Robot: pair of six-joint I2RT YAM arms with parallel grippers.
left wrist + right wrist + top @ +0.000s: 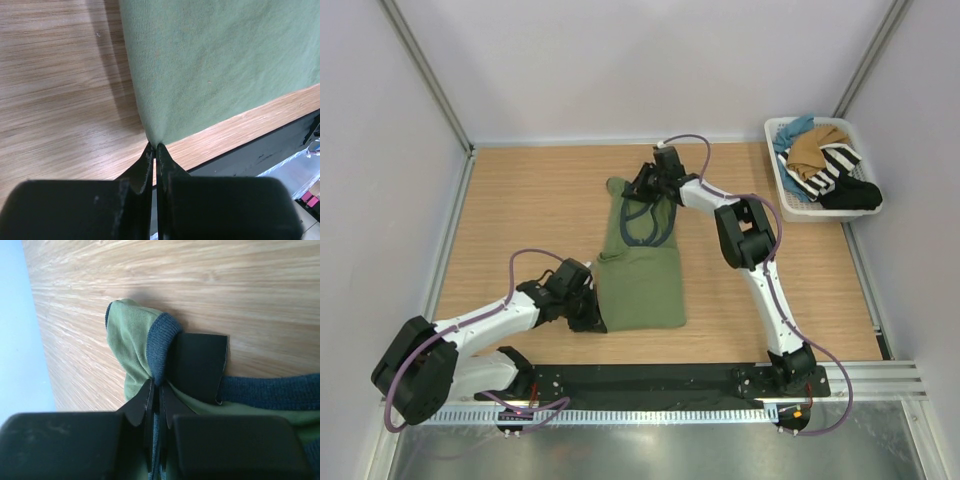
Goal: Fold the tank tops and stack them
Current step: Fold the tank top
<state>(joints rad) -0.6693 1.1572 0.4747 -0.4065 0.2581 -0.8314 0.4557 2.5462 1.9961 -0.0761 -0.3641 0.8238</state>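
The olive green tank top point(645, 265) lies lengthwise on the wooden table, hem toward me, dark blue-grey trimmed straps at the far end. My left gripper point(592, 322) is shut on its near left hem corner point(154, 136). My right gripper point(645, 188) is shut on a far shoulder strap, pinching the dark trim point(161, 347) and green cloth together. The tan-brown tank top point(817, 146) lies bunched in the white basket point(792, 196) at the far right.
The basket also holds a black-and-white striped garment point(832, 165), a black garment point(854, 194) and teal cloth point(791, 135). A black mounting strip point(670, 380) runs along the near table edge. White walls close in the left, far and right sides.
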